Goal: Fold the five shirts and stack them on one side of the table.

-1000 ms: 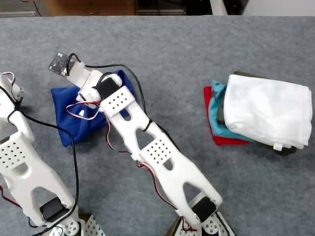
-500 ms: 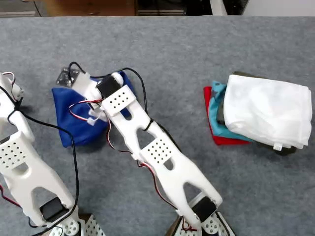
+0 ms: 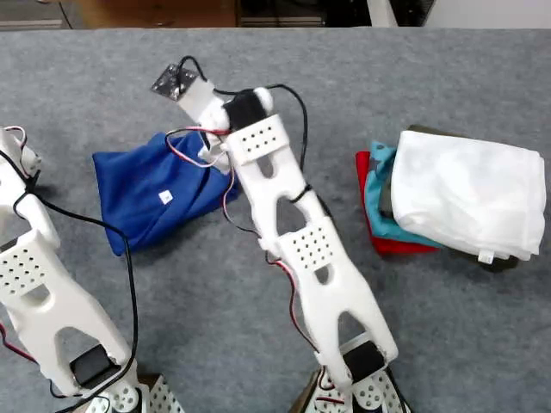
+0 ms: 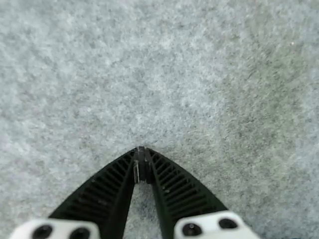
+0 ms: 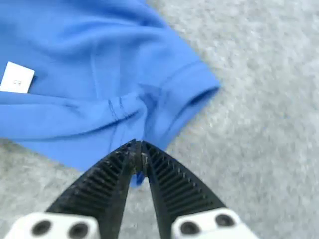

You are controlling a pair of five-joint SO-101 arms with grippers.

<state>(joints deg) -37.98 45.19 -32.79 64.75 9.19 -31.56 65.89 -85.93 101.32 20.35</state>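
Observation:
A blue shirt [image 3: 155, 198] lies crumpled at the table's left, with a small white label [image 3: 165, 197] facing up. My right gripper [image 5: 138, 152] is shut at the shirt's hem [image 5: 149, 107], with blue cloth pinched between its tips. That arm [image 3: 284, 215] stretches from the front edge to the shirt's far right corner. At the right lies a stack: a white shirt [image 3: 469, 198] on top, then dark and teal ones, with a red one at the bottom. My left gripper [image 4: 141, 162] is shut over bare grey table.
The left arm [image 3: 34, 284] stands along the table's left edge, its black cable [image 3: 129, 284] looping beside the blue shirt. Grey felt [image 3: 344, 95] covers the table. Open room lies between the blue shirt and the stack.
The right arm has swung toward the far side and to the right, dragging the blue shirt's corner along. The shirt has spread out and its white label now shows.

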